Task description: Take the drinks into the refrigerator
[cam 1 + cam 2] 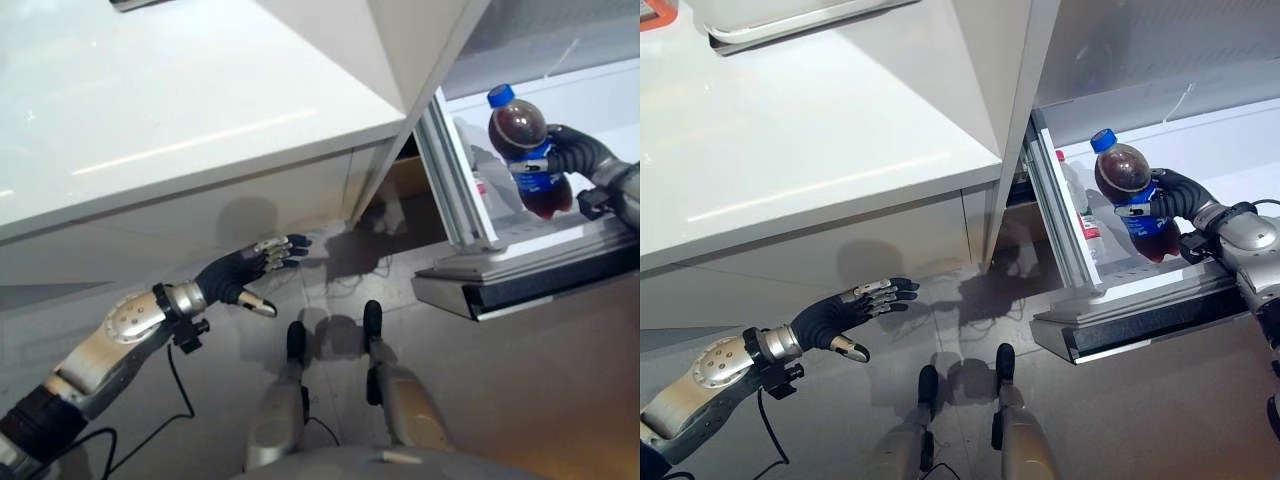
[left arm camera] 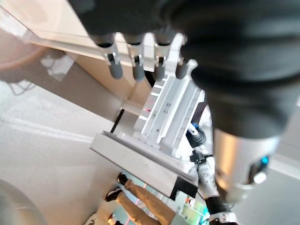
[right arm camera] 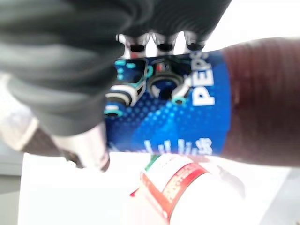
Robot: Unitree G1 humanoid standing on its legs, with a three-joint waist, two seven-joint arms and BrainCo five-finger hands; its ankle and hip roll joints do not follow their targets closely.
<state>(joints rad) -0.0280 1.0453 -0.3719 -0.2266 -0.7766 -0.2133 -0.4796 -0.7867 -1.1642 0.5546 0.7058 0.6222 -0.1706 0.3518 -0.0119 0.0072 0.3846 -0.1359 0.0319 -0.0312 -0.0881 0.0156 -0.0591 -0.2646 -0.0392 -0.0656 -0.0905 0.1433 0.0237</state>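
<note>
1. Dark cola bottle (image 1: 1130,195) with blue cap is wrapped in my right hand (image 1: 1175,200), fingers curled round the label, cap tilted up-left, held over the open fridge drawer at right, ready to go in.
2. Clear red-labelled bottle (image 1: 1080,205) already lies there, just beside mine.
3. My left hand (image 1: 845,315) hangs spread and empty, low by the white surface (image 1: 800,150), out of the way.

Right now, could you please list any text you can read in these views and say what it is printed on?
Cola bottle in the right hand, blue label: white lettering partly hidden by the hand; no whole word reads.
Second bottle, red-and-white label: print too blurred to read.
No other legible text.
</note>
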